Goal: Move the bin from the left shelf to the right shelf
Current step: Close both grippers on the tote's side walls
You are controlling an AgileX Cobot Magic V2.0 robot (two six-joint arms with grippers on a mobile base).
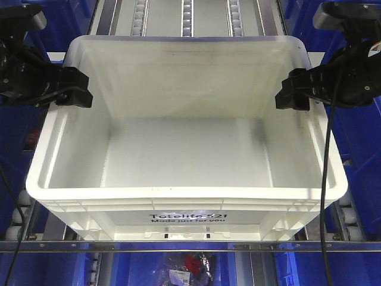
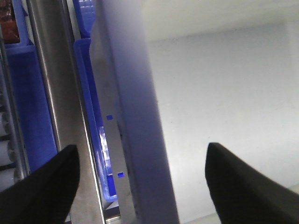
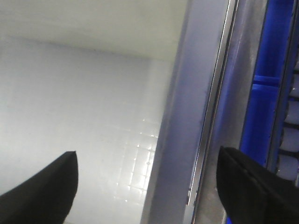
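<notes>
The white bin sits on the shelf, empty, with its black "Totelife 521" print on the near side. My left gripper hangs over the bin's left rim. In the left wrist view it is open, with the rim between its two black fingers and neither finger touching it. My right gripper hangs over the right rim. In the right wrist view it is open and straddles that rim, one finger inside the bin and the other outside.
Blue plastic bins stand close on both sides. Roller tracks run behind the bin. A metal rail crosses the shelf front, with a blue bin of packets below. A steel rail runs front to back beside the left rim.
</notes>
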